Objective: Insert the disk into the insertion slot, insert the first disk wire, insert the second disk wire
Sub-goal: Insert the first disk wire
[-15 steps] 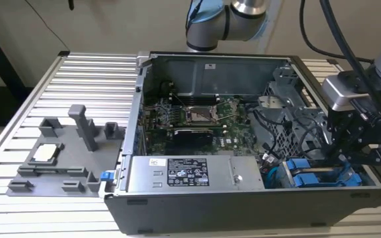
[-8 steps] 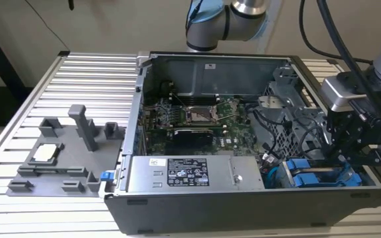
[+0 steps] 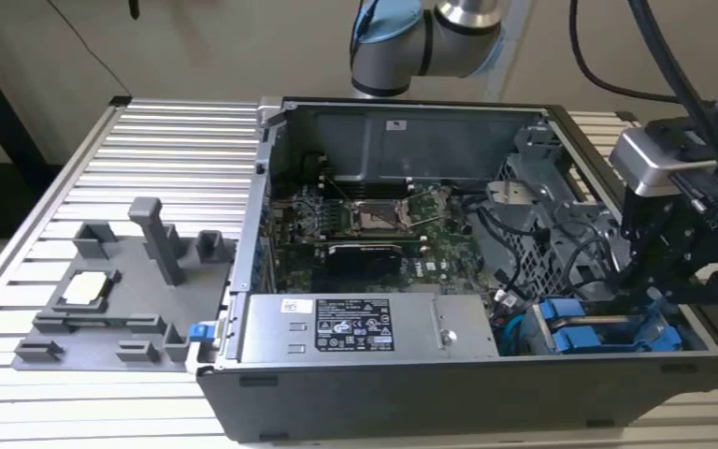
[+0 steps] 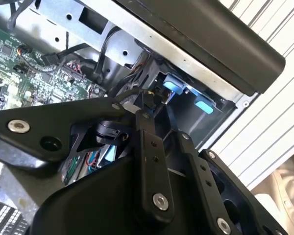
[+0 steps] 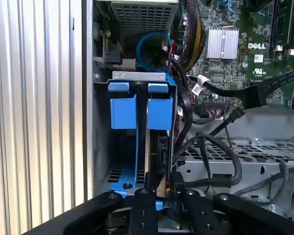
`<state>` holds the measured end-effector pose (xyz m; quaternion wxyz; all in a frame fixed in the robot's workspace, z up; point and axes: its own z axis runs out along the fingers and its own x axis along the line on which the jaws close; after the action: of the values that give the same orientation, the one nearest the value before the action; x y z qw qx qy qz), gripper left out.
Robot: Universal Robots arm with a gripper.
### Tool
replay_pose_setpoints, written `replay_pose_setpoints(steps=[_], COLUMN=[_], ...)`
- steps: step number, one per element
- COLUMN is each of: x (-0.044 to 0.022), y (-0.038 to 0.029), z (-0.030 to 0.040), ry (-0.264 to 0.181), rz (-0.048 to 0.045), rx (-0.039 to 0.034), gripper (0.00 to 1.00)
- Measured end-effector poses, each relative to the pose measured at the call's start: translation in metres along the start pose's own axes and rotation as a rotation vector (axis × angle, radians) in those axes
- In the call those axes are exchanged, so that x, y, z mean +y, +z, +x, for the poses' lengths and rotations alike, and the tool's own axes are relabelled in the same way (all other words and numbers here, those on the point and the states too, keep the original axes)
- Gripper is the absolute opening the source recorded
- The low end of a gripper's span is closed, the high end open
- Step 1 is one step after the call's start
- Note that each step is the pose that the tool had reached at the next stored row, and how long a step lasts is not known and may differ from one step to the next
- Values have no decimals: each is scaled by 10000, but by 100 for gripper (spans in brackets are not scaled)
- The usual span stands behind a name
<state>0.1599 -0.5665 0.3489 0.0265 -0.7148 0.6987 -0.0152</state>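
Observation:
The disk (image 5: 160,113) stands on edge in its blue carrier inside the insertion slot (image 5: 137,76), a grey metal cage at the case's corner, next to a second blue carrier (image 5: 122,112). Their blue tabs (image 3: 571,337) show in the exterior view near the front right of the case. My gripper (image 5: 164,193) reaches down at the disk's end, its fingers drawn together on a small black connector of a disk wire (image 4: 149,95). In the exterior view the gripper (image 3: 627,290) dips into the cage. Other black wires (image 5: 220,142) loop loose beside the cage.
The open computer case holds a green motherboard (image 3: 372,224) and a power supply (image 3: 352,327). A blue cable (image 5: 152,39) curls between the cage and the power supply. A grey fixture (image 3: 122,290) with upright posts sits on the slatted table (image 3: 147,140) at the exterior view's left.

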Motion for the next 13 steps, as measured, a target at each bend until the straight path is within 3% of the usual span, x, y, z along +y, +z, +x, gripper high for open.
replay_pose_setpoints(steps=[8, 12, 13], x=[-19, -20, -18], y=[-354, -367, -365], z=[-6, -11, -39], ry=[1, 1, 1], rz=[0, 0, -1], rx=[0, -1, -2], gripper=[27, 27, 27])
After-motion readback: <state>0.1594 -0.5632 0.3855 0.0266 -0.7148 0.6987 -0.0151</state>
